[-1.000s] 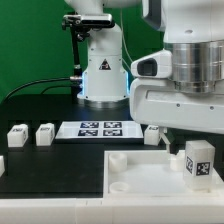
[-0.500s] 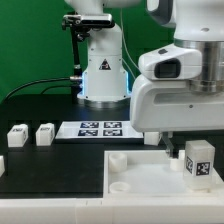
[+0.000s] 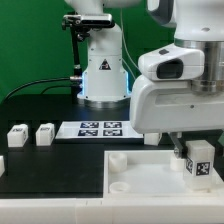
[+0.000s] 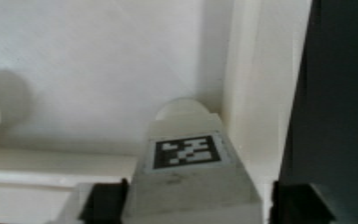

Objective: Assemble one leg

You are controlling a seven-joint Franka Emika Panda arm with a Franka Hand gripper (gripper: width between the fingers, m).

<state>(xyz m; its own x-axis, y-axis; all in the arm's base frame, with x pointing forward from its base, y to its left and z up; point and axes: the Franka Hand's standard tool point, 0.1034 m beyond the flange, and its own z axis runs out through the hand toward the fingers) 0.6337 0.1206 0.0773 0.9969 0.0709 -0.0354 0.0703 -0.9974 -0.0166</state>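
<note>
My gripper [image 3: 190,152] hangs at the exterior view's right, shut on a leg [image 3: 199,161], a small white block with a black-and-white tag. It holds the leg upright over the right part of the large white panel [image 3: 140,170]. In the wrist view the leg [image 4: 190,160] fills the space between my two dark fingers [image 4: 105,200], with the white panel [image 4: 87,70] below. Two more legs [image 3: 17,136] [image 3: 45,133] lie on the black table at the exterior view's left. Another white block [image 3: 152,136] sits just behind the panel.
The marker board [image 3: 98,129] lies flat on the black table in front of the robot base [image 3: 103,75]. A raised round peg [image 3: 118,157] stands on the panel's left part. A green wall is behind.
The arm's body has shifted slightly to the exterior view's right and up between the earliest frame and now. The held leg stays over the panel's right part.
</note>
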